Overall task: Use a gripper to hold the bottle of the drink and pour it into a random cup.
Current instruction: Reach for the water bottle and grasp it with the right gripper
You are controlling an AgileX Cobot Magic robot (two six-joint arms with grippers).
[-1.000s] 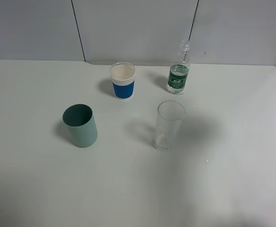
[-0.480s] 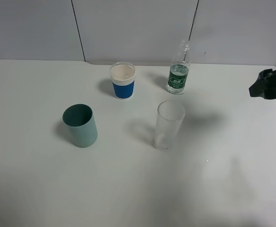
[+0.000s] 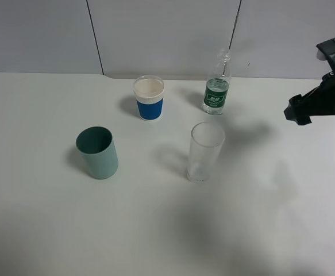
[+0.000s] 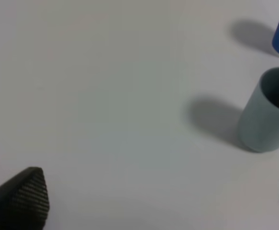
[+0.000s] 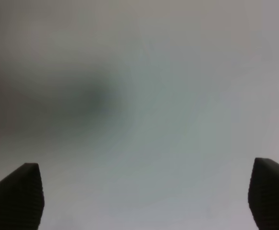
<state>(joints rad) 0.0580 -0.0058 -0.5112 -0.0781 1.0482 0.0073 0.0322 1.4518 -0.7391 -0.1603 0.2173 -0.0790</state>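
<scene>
The right claw [image 3: 297, 112] gapes wide and empty, well right of the bottle [image 3: 216, 92]. The glass cup [image 3: 204, 152] stands before the bottle, with the teal cup [image 3: 98, 152] and blue-banded cup [image 3: 149, 99] further left.

A: What lettering do we find in the high view?
B: Only one carrier, the dark green label [image 3: 216, 94] on the bottle [image 3: 218, 77]. We see a pale mark across it, but it is too small for us to read any word, brand or number.
A: And the blue band [image 3: 150, 109] on the white cup [image 3: 149, 92]?
B: Plain, as far as we can tell; we make out no print there. In the two wrist views we read nothing either
</scene>
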